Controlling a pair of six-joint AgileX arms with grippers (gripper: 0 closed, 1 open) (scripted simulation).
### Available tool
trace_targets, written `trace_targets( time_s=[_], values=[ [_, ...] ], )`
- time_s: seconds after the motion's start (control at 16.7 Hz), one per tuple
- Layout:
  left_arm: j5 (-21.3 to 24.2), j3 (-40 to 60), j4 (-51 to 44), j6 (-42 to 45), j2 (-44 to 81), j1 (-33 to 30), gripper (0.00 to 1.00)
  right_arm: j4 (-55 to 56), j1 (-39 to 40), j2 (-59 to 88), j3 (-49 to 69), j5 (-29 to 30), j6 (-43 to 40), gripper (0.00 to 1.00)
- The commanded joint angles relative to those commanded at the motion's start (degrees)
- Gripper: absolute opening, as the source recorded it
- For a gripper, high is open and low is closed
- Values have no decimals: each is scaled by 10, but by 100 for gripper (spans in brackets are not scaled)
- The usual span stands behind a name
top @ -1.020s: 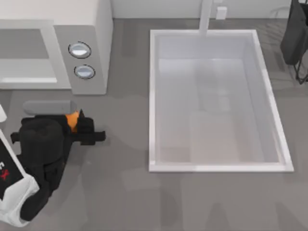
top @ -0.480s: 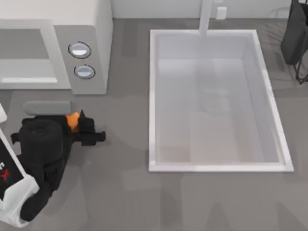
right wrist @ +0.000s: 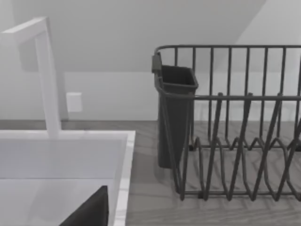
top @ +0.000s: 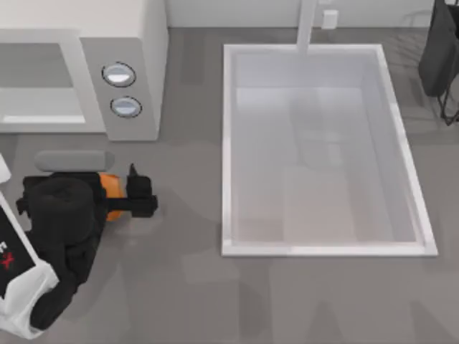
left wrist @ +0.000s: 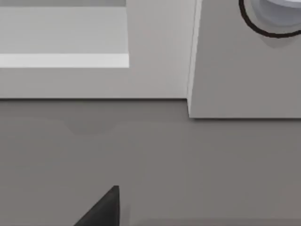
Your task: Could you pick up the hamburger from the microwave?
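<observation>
**A:** Quick rundown, everything placed off the microwave [top: 86,72]. Left tool [top: 122,197] out in front of it, just below the knob panel, opening around the hamburger [top: 109,188]. Only an orange sliver peeking between black arm housing and fingers [top: 141,195], well clear of the cavity. Looks like the release step: carry done, fingers opening.

**B:** So what's next?

**A:** Probably just drawing the open fingers away and leaving the burger behind. Nothing nearby to bump except the microwave's front edge. Guessing though, not gospel.

**B:** Anything hard to read?

**A:** Plenty. Most of the burger buried under the arm, so no telling how centred it is between the fingers, or how high off the surface. Left wrist view: microwave front [left wrist: 155,56], a knob [left wrist: 275,14] cut off at the corner, one dark fingertip, no burger. Sink [top: 323,244] to the microwave's right. Right tool [right wrist: 89,209] parked out of the top view, facing the sink and dish rack [right wrist: 235,122]; open or closed, can't tell.
</observation>
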Motion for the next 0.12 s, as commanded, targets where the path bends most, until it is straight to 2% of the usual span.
trace_targets(
  time_s=[0.12],
  values=[
    [0, 0, 0, 0, 0, 0, 100, 0, 0, 0, 0, 0, 0, 100]
  ],
)
